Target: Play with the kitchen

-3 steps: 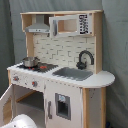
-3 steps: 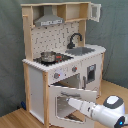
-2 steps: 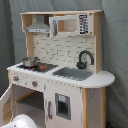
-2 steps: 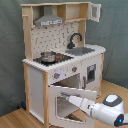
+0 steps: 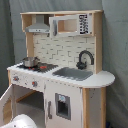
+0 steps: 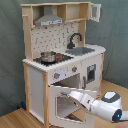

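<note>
Progress-wise this looks like early-to-middle going, far as I can judge: the tall white and light-wood toy play kitchen (image 6: 62, 60) stands on the wooden floor (image 6: 15, 120) against a grey-green backdrop, and its windowed white oven door (image 6: 67, 102) is already swung out sideways and open in the second exterior view, with the white robot arm (image 6: 102, 105) reaching in just below that door's top edge. The gripper (image 6: 70, 93) sits just below the edge, but whether its fingers are apart or clamped on the door I honestly cannot tell. Everything up top looks untouched: the small metal pot (image 5: 30, 61) sits on the black stovetop (image 5: 39, 66), the black curved faucet (image 5: 85, 59) stands over the grey sink (image 5: 74, 73), and the round knobs (image 6: 65, 73) haven't visibly been turned. So plenty left to play with, I'd guess. Compared with a second ago, the arm has turned a little at the door; the kitchen itself hasn't budged.
</note>
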Available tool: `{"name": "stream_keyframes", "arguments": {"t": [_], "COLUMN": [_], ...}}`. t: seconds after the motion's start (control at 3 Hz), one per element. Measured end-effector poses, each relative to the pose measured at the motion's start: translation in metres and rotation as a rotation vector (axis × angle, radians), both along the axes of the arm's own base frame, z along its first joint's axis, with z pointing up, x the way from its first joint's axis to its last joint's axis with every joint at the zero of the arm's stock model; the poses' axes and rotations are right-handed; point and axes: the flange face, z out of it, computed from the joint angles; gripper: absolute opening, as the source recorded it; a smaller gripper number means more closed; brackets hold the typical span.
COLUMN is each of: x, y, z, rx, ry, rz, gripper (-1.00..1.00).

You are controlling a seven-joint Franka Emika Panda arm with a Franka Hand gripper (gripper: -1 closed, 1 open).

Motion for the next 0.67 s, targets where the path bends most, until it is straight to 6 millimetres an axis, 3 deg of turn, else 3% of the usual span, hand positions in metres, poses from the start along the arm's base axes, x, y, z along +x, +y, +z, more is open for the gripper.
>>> {"name": "stream_keyframes", "arguments": {"t": [0.67], "x": [0.0032], "y": [-0.0181], "z": [-0.0252], "rx": [0.166], "ry": [0.035], "rz": [-0.034], "gripper": [1.00]}}
